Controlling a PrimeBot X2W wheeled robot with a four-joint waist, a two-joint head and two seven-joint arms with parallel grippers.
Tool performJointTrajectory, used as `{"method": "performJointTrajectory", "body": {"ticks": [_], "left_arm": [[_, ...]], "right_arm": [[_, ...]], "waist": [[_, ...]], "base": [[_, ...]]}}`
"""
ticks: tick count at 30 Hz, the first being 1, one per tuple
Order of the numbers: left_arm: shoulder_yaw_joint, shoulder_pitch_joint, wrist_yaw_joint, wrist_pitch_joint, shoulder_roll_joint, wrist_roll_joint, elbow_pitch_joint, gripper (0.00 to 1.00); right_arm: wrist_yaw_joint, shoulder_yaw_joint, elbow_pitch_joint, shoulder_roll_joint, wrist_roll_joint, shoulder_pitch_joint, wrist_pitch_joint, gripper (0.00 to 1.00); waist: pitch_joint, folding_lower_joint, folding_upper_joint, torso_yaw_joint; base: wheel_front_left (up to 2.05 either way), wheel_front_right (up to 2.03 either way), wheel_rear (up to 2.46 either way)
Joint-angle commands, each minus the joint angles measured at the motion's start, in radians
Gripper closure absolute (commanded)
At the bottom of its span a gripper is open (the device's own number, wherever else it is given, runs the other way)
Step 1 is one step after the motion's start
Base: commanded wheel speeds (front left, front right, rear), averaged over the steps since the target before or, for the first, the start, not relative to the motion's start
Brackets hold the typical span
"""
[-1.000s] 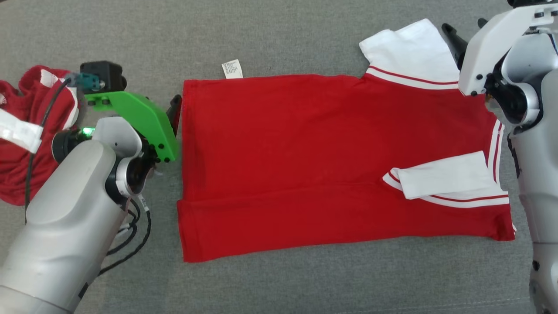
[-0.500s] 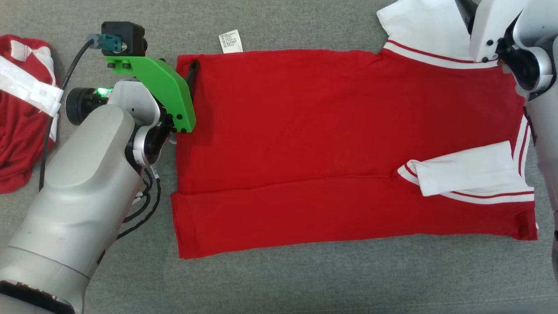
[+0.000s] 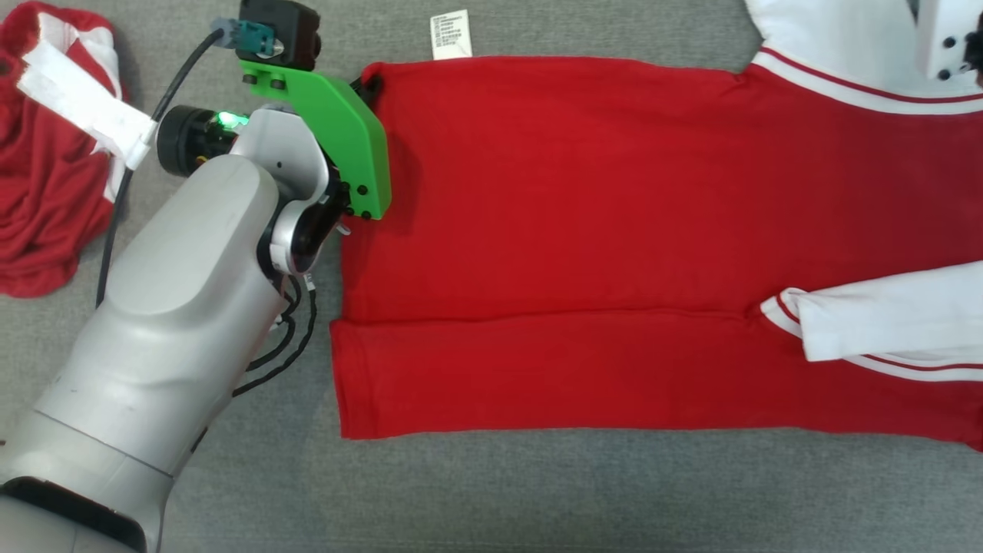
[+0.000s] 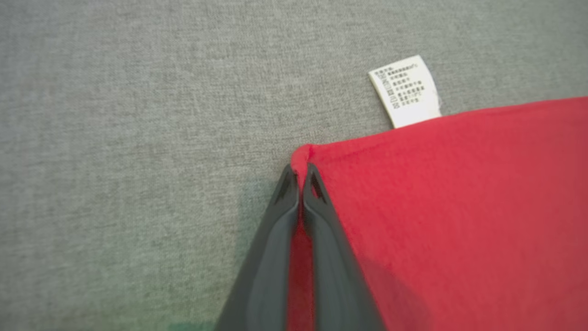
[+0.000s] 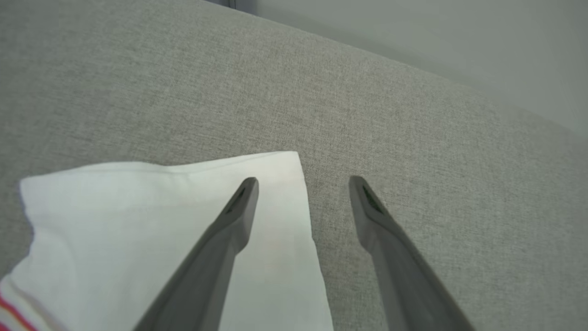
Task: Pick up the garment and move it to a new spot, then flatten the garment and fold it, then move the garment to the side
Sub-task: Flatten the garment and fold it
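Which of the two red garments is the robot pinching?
The flat spread-out shirt, its corner in the left gripper; the crumpled garment lies apart at the left.

Crumpled red heap (image 3: pixel 46 215), grey fabric surface (image 3: pixel 537 499)

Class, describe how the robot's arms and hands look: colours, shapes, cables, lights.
The left arm has a smooth silver-grey shell, a glowing green light and loose black cables. A bright green bracket carries a black box camera. The left hand and right hand each have two long, tapering dark grey fingers.
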Motion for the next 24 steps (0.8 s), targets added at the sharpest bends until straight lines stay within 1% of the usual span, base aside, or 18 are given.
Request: {"method": "performJointTrajectory", "body": {"ticks": [1, 5, 8, 13, 14, 15, 16, 18, 19, 21, 24], "left_arm": [[-0.044, 0.058, -0.006, 0.025, -0.016, 0.001, 0.025, 1.00], [-0.054, 0.067, -0.011, 0.021, -0.031, -0.001, 0.011, 1.00], [-0.057, 0.069, -0.008, 0.013, -0.032, 0.003, 0.006, 1.00], [-0.054, 0.073, -0.014, -0.010, -0.029, 0.005, 0.003, 1.00], [-0.054, 0.074, -0.015, -0.013, -0.027, 0.005, 0.004, 1.00], [-0.053, 0.076, -0.015, -0.019, -0.026, 0.005, 0.005, 1.00], [-0.052, 0.077, -0.015, -0.021, -0.025, 0.006, 0.007, 1.00], [-0.048, 0.079, -0.010, -0.041, -0.024, 0.011, 0.009, 1.00], [-0.039, 0.073, 0.001, -0.067, -0.023, 0.019, 0.010, 1.00], [-0.028, 0.058, 0.013, -0.116, -0.015, 0.041, 0.018, 1.00], [-0.018, 0.060, 0.010, -0.172, -0.011, 0.051, 0.036, 1.00]], "right_arm": [[0.000, -0.007, 0.018, -0.014, -0.013, -0.019, 0.011, 0.00], [0.000, -0.010, 0.057, -0.026, -0.017, -0.029, 0.037, 0.00], [0.000, -0.009, 0.082, -0.010, 0.027, -0.017, 0.049, 0.00], [0.003, 0.000, 0.112, 0.007, 0.090, 0.013, 0.092, 0.00], [0.004, 0.006, 0.115, 0.008, 0.095, 0.018, 0.100, 0.15], [0.004, 0.012, 0.114, 0.007, 0.099, 0.021, 0.102, 0.81], [0.004, 0.011, 0.110, 0.003, 0.101, 0.022, 0.088, 1.00], [0.001, 0.000, 0.111, -0.011, 0.092, 0.018, 0.054, 1.00], [-0.002, -0.014, 0.109, -0.018, 0.080, 0.012, 0.020, 1.00], [-0.001, -0.024, 0.111, -0.010, 0.071, 0.011, -0.028, 1.00], [-0.001, -0.021, 0.115, -0.006, 0.062, 0.010, -0.089, 1.00]], "waist": [[0.028, 0.0000, 0.0000, 0.032], [0.039, 0.0000, 0.0000, 0.047], [0.044, 0.0000, 0.0000, 0.053], [0.042, 0.0000, 0.0000, 0.053], [0.040, 0.0000, 0.0000, 0.051], [0.038, 0.0000, 0.0000, 0.050], [0.035, 0.0000, 0.0000, 0.048], [0.026, 0.0000, 0.0000, 0.043], [0.021, 0.0000, 0.0000, 0.040], [0.007, 0.0000, 0.0000, 0.032], [-0.019, 0.0000, 0.0000, 0.020]], "base": [[0.00, 0.00, 0.00], [0.00, 0.00, 0.00], [0.00, 0.00, 0.00], [0.00, 0.00, 0.00], [0.00, 0.00, 0.00], [0.00, 0.00, 0.00], [0.00, 0.00, 0.00], [0.00, 0.00, 0.00], [0.00, 0.00, 0.00], [0.00, 0.00, 0.00], [0.00, 0.00, 0.00]]}}
